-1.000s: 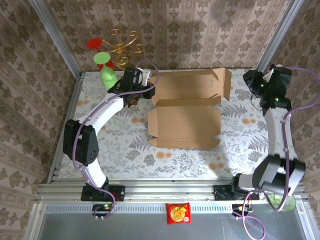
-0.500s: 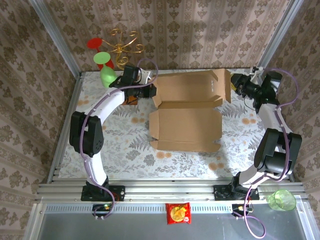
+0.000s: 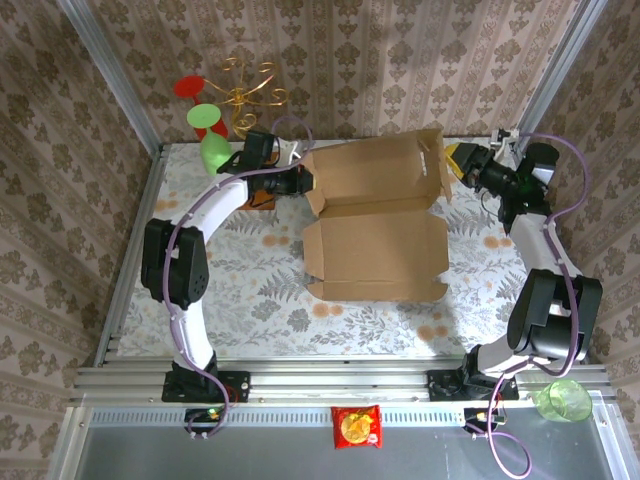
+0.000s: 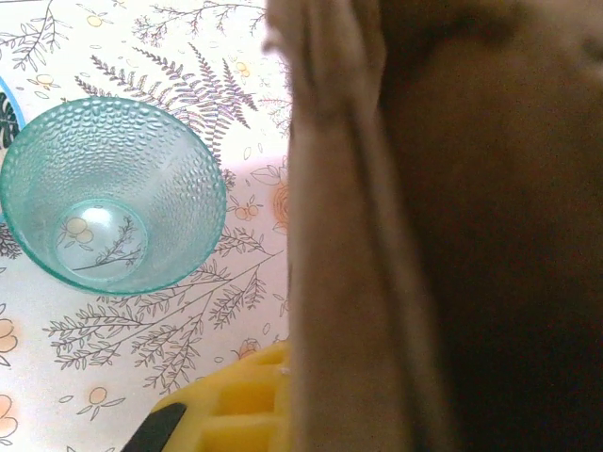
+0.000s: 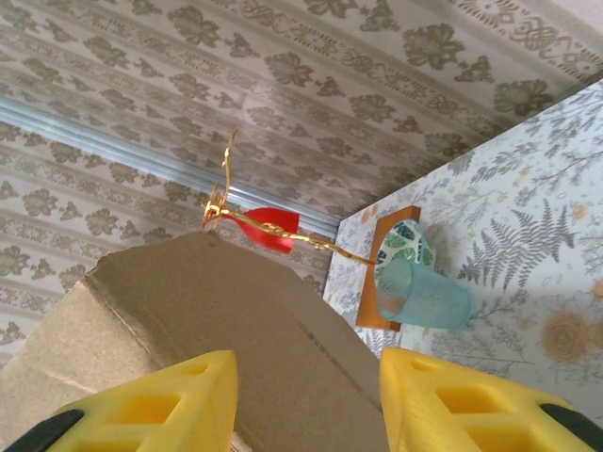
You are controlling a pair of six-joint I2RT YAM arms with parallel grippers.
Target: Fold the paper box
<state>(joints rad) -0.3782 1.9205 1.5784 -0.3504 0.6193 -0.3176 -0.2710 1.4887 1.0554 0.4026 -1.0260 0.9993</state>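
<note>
Paper box (image 3: 375, 245) flap risen | L gripper (image 3: 304, 182) pinches it, prob. | R gripper (image 3: 462, 162) released

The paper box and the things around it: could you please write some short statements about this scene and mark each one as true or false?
1. The paper box lies open, its inside facing up. True.
2. The right fingers are pressed shut. False: they stand apart, with cardboard between them.
3. The left fingers are at the box's left edge. True.
4. The teal cup sits inside the box. False: it is on the table, outside the box.
5. The red snack packet lies on the box. False: it lies on the grey ledge in front of the table.
</note>
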